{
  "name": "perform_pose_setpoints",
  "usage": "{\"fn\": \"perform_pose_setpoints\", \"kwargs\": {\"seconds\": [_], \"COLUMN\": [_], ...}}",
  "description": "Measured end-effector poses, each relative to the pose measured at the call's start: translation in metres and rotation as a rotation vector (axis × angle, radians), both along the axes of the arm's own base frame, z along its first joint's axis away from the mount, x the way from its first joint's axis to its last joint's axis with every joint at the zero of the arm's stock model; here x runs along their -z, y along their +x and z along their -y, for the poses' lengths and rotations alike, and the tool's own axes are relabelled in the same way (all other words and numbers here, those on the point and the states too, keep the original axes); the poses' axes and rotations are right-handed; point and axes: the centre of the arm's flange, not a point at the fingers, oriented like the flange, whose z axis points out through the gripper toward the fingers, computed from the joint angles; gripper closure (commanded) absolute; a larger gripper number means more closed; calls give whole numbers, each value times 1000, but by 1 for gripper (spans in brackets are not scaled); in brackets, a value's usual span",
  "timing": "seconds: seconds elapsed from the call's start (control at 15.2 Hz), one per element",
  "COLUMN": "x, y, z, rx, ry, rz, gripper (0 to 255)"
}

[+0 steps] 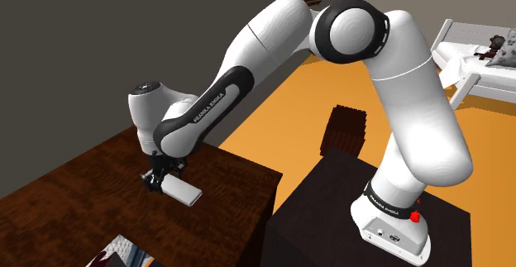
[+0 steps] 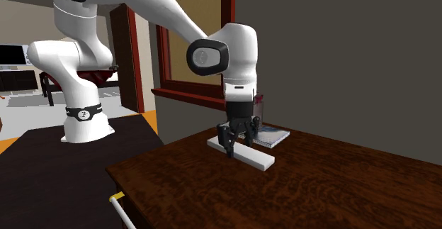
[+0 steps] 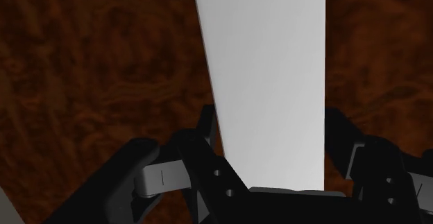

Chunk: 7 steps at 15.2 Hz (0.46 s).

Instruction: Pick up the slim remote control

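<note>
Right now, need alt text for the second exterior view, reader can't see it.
The all-black two-finger gripper of a white robot arm is down over a slim, flat white remote control lying on a dark wooden table, nearer the remote's left end in this view. A thin book lies just behind it.

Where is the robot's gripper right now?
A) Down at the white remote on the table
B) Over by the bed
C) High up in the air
A: the gripper is down at the white remote, which lies flat on the dark wooden table.
</note>
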Motion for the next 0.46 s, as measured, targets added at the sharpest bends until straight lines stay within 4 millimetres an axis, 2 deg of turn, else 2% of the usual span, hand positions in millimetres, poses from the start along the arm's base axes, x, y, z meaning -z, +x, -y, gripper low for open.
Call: {"fn": "perform_pose_setpoints", "kwargs": {"seconds": [0.46], "x": [-35], "y": [-1], "z": [2], "rx": [0], "ry": [0], "rz": [0], "gripper": [255]}}
